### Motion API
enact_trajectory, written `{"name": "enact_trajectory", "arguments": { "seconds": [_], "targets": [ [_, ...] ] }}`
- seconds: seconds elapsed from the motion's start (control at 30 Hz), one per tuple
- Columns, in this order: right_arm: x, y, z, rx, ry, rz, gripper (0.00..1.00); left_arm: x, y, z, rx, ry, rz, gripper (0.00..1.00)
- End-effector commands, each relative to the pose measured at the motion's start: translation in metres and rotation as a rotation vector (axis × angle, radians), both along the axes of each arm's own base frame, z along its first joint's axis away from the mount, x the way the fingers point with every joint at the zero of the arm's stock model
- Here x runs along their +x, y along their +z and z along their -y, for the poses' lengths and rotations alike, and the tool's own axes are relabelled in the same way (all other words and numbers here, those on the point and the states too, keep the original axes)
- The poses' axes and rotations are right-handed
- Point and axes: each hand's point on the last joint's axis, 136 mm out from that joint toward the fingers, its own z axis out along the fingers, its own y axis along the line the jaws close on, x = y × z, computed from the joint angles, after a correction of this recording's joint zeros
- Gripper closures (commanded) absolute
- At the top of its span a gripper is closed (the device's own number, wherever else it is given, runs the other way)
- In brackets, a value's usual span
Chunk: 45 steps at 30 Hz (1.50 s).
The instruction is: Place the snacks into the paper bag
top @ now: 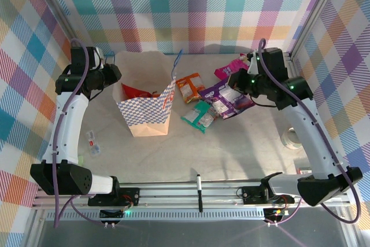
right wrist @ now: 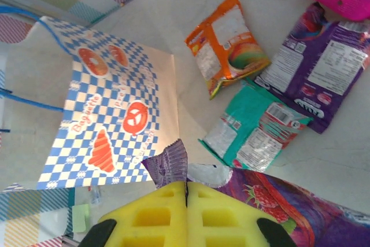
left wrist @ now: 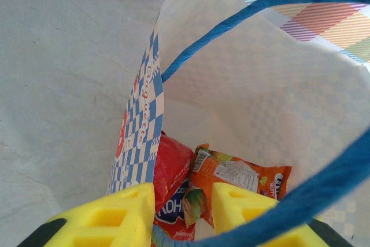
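- Paper bag (right wrist: 115,120): matt paper, printed checks; twisted blue cord handles (left wrist: 231,21).
- Snack packets (right wrist: 254,128): glossy, crinkled film.
- Purple packet (right wrist: 277,201): shiny foil, silvery crimped edge.
- Counter (top: 231,154): smooth, matt, pale.
- Right end effector (right wrist: 186,186): matt yellow plastic.

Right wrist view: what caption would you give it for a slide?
Shut right gripper pinching a purple packet beside the paper bag, orange packet and teal packet lying beyond.

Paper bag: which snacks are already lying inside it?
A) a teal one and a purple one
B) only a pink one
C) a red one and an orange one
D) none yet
C: looking down into the paper bag, a red packet lies beside an orange packet at its bottom.
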Motion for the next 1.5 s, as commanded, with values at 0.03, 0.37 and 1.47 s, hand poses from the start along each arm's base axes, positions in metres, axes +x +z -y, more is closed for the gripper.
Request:
{"name": "enact_trajectory", "arguments": {
  "seconds": [0.03,0.37,1.47],
  "targets": [
    [-0.001,0.026,-0.012,0.005,0.048,0.071,1.00,0.002,0.017,-0.004,0.003,0.017,0.047,0.68],
    [-0.003,0.095,-0.082,0.105,0.257,0.232,1.00,0.002,0.018,-0.004,-0.010,0.021,0.052,0.68],
    [0.007,0.177,-0.227,0.353,0.539,0.417,1.00,-0.009,0.011,-0.012,-0.040,0.032,0.057,0.68]
  ]
}}
